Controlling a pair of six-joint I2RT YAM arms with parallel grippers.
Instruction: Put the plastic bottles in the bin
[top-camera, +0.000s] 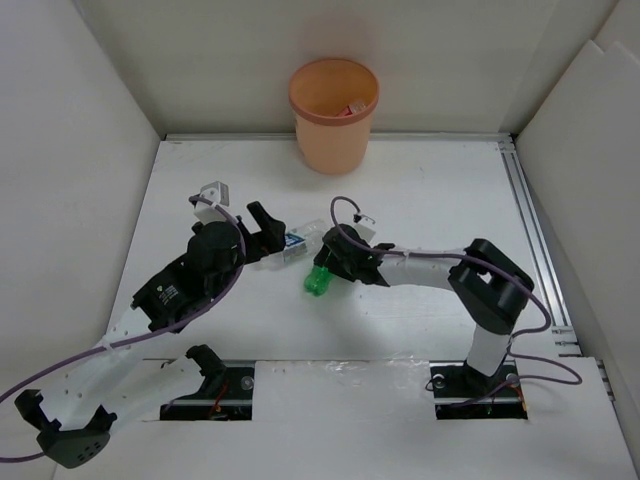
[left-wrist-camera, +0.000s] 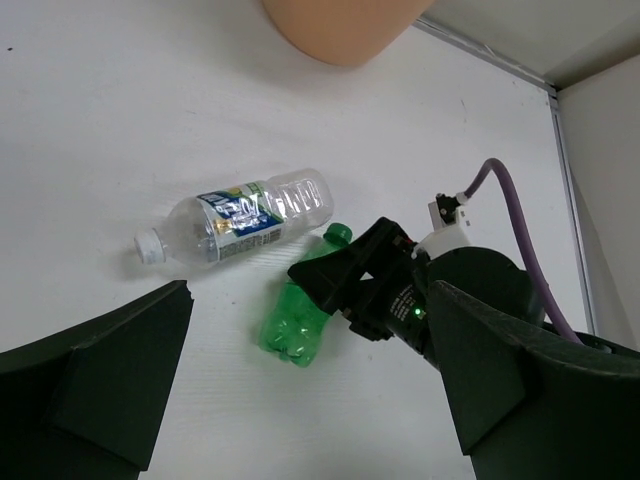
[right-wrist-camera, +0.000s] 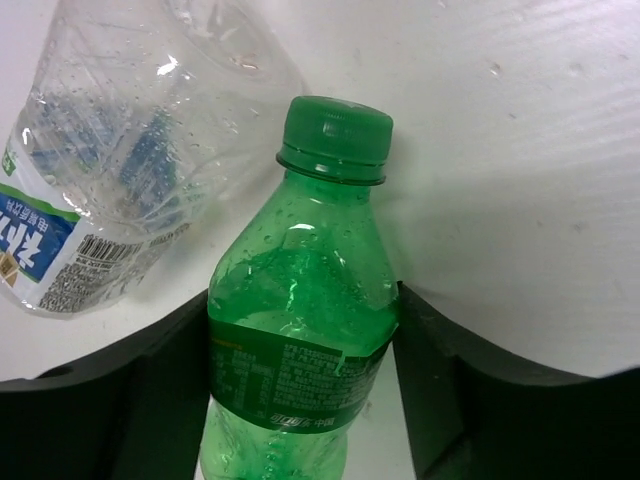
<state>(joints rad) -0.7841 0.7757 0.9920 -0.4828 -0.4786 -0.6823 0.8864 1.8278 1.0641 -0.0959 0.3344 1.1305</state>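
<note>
Two arms are being shown over a white table (top-camera: 420, 190). At left, the left gripper (top-camera: 268, 238) is being held high, its fingers (left-wrist-camera: 100, 380) spread wide with nothing between them.

Just ahead of it, a clear bottle (left-wrist-camera: 240, 220) is lying on its side, its white cap pointing left in the left wrist view. Its label is blue and white with a green edge. Large white characters and a block of small print are showing, but nothing can be read for certain.

Close beside it, a green bottle (right-wrist-camera: 300, 330) with a green cap is lying on the table; whether the two are touching cannot be told. It is well short of the bin (top-camera: 334, 110), which is standing upright at the back. The green bottle is being pinched at its label band by the right gripper (top-camera: 328, 268), with one finger (right-wrist-camera: 450, 400) pressed on each side. Small pale print is showing on its dark green label, but no brand name can be made out.

Both bottles are being judged empty apart from droplets inside, and so light, thin-walled and easily dented. The smooth round sides are likely to be slippery, and a hard squeeze is likely to buckle them. The labelled waist, where the green one is being gripped, or the stiffer shoulder under the cap is being judged the safest hold.
</note>
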